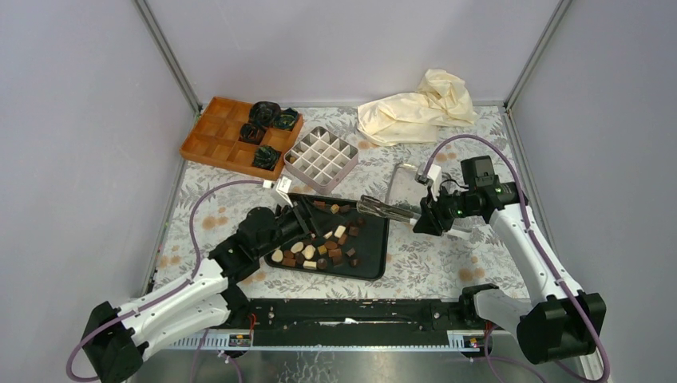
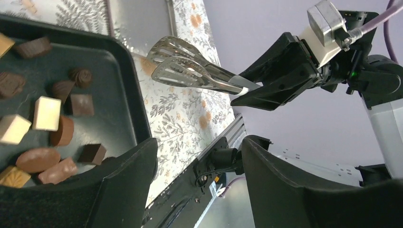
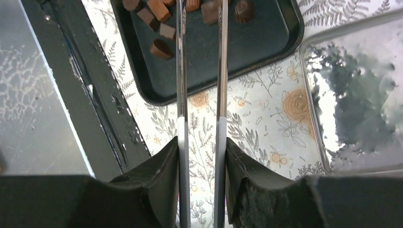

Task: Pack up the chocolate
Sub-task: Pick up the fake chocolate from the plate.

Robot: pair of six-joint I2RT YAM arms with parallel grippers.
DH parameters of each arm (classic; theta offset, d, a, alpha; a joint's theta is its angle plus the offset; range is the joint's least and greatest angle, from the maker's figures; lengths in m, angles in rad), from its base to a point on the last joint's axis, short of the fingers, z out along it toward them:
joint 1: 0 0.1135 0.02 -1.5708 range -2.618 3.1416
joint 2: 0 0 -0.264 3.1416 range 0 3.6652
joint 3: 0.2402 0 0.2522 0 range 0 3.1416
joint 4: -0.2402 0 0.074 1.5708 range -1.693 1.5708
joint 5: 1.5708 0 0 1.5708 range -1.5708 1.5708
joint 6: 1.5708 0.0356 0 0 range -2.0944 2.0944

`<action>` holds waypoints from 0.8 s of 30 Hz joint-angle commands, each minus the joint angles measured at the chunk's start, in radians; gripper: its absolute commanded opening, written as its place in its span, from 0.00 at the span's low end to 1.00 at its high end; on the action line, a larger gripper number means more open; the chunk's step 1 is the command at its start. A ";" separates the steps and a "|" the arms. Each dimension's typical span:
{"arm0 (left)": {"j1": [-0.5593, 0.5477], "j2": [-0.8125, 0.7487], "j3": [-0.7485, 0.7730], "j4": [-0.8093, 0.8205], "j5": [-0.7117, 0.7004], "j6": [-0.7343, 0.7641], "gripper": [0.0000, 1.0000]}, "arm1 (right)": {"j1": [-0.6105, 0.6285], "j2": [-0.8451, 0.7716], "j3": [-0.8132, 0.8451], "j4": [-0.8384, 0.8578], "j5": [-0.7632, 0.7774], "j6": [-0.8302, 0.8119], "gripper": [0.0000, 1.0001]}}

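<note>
Right claw (image 3: 200, 156) is narrow, clamped on steel tongs (image 2: 183, 71). Left claw (image 2: 199, 152) gapes wide, holding nothing, over the left of the tray (image 3: 266, 38). Chocolate (image 2: 46, 113), small dark, tan and cream pieces, lies scattered in the tray at the centre of the top view.

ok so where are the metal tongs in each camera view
Top external: tongs right of centre, held by the right gripper, pointing at the black tray.
Left wrist: upper middle, tips beside the tray's rim.
Right wrist: two metal arms straight up the centre.
Shared landmark: the black tray.
</note>
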 commanded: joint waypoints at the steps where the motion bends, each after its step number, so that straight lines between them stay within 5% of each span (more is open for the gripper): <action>1: -0.018 -0.066 -0.028 -0.110 -0.118 -0.084 0.72 | -0.003 -0.022 -0.023 -0.020 0.052 -0.077 0.40; 12: -0.038 -0.141 -0.129 -0.144 -0.195 -0.199 0.72 | 0.023 -0.007 -0.095 0.036 0.233 -0.145 0.41; 24: -0.038 -0.119 -0.073 -0.152 -0.241 -0.128 0.72 | 0.158 0.089 -0.084 0.160 0.349 -0.064 0.41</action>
